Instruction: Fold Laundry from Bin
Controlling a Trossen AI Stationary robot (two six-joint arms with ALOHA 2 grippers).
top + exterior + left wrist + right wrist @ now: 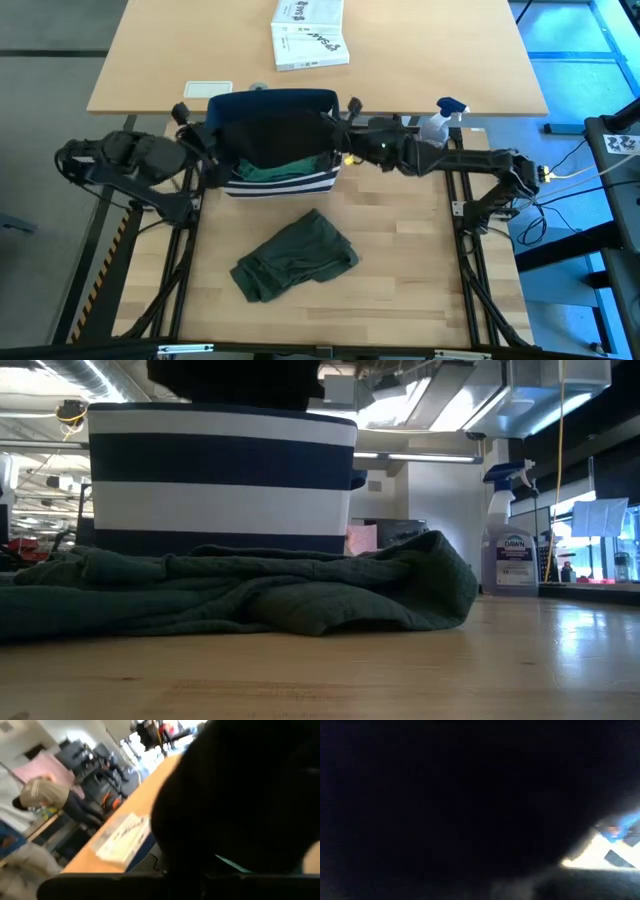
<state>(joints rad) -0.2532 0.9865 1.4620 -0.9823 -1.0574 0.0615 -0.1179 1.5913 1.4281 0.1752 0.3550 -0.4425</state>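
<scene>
While both end effectors, left [215, 150] and right [340, 125], are at opposite edges of the black T-shirt [275, 135] over one bin [290, 182], one olive-green garment [295, 257] is seen mid-frame on the counter [400, 270].

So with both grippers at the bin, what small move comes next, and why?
Probably lift together: the left gripper and right gripper sit shut at opposite edges of the black shirt, which is up over the bin's opening. Whether they grip it isn't visible.

the bin [285, 180] sits mid-table with laundry [275, 135] in it, one garment [295, 258] lying before it, a spray bottle [440, 118] to its right, a box [308, 33] behind.
</scene>
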